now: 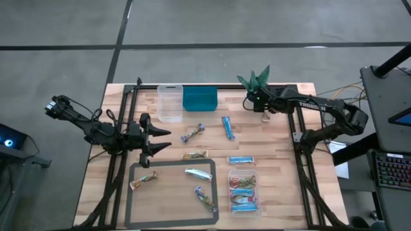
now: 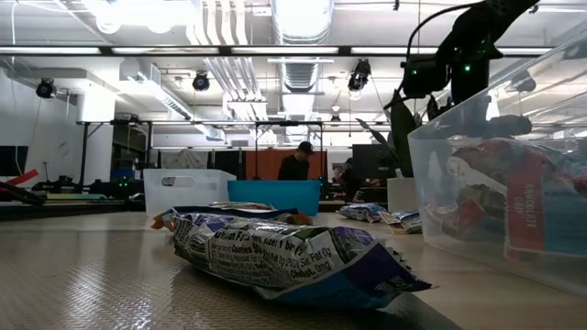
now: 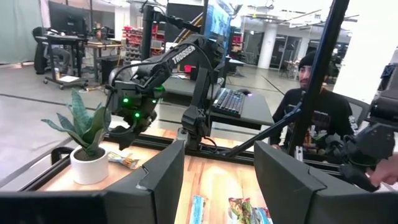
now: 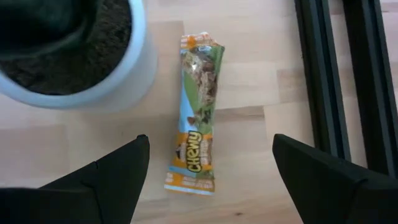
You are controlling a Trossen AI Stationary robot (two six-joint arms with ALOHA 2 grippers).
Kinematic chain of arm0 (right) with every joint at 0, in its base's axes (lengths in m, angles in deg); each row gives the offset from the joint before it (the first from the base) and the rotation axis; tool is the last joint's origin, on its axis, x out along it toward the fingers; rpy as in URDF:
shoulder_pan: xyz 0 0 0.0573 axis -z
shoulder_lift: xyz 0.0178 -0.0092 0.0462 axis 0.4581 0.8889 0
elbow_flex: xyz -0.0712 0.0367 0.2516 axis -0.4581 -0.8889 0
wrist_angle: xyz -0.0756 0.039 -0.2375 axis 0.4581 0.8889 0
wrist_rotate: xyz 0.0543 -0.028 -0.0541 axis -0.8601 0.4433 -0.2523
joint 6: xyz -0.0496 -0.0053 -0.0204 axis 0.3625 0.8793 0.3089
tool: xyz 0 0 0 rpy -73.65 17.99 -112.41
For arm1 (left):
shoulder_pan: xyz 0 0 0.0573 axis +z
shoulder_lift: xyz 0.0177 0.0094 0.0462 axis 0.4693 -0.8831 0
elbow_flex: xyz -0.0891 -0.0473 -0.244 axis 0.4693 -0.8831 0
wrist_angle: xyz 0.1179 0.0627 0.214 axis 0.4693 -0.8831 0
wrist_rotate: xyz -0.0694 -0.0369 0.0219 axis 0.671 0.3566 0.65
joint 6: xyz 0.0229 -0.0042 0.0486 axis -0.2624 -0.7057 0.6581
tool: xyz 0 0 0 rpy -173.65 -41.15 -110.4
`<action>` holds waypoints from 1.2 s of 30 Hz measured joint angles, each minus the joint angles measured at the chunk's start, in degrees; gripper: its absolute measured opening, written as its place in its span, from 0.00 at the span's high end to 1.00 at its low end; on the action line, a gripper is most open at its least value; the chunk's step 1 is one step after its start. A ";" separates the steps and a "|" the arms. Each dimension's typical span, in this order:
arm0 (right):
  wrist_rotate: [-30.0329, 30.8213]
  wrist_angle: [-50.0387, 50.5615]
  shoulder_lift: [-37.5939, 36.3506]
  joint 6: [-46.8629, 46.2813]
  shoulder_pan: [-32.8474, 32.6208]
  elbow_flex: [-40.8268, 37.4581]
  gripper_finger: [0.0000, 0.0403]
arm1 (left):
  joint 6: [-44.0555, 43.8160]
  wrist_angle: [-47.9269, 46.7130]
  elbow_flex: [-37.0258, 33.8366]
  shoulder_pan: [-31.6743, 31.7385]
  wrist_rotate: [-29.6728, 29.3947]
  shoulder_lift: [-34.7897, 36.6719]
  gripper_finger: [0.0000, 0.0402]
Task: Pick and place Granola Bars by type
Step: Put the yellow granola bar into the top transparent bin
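Note:
A green-and-orange granola bar (image 4: 196, 140) lies flat on the wood beside a white plant pot (image 4: 81, 62) at the table's far right. My right gripper (image 4: 210, 149) hangs open above this bar (image 1: 264, 117), fingers pointing steeply down, one on each side and clear of it. My left gripper (image 1: 166, 140) stands open and level over the table's left half with nothing between its fingers (image 3: 165, 177). Several more bars lie loose mid-table, among them a blue one (image 1: 228, 127) and a silvery one (image 1: 199, 173). A clear tub (image 1: 244, 192) holds several bars.
An empty clear tub (image 1: 170, 102) and a teal bin (image 1: 200, 99) stand at the far edge. A grey-bordered rectangle (image 1: 132, 192) marks the near left. The plant (image 1: 255, 80) and black frame rails (image 4: 348, 81) crowd my right gripper. A person (image 3: 311, 106) sits beyond the table.

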 joint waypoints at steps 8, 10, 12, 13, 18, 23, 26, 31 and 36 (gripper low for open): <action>-3.60 -0.59 0.00 1.54 0.50 -1.72 0.18 | 0.39 0.00 0.00 0.13 -0.47 0.00 0.56; -3.96 -1.54 0.00 1.69 0.50 -2.72 0.18 | 0.39 -0.02 0.00 0.20 -0.47 0.00 0.56; -4.04 -2.96 0.00 1.70 0.50 -3.90 0.18 | 0.39 0.00 0.00 0.20 -0.47 0.00 0.56; -4.17 -3.74 0.00 1.68 0.50 -4.40 0.18 | 0.39 -0.02 0.00 0.20 -0.47 0.02 0.56; -4.43 -6.80 0.00 1.67 0.68 -6.07 0.18 | 0.39 0.00 0.00 0.21 -0.47 0.13 0.56; -5.47 -9.92 0.00 1.34 0.76 -8.31 0.18 | 0.39 0.00 0.00 0.22 -0.45 0.14 0.56; -5.86 -12.24 0.00 1.26 0.77 -10.21 0.18 | 0.39 -0.01 0.00 0.23 -0.47 0.15 0.56; -6.93 -16.44 0.00 1.49 1.44 -12.03 0.18 | 0.39 0.00 0.00 0.22 -0.45 0.15 0.56; -7.00 -17.75 0.02 2.87 2.76 -13.09 0.18 | 0.38 0.00 0.00 0.26 -0.47 0.15 0.56</action>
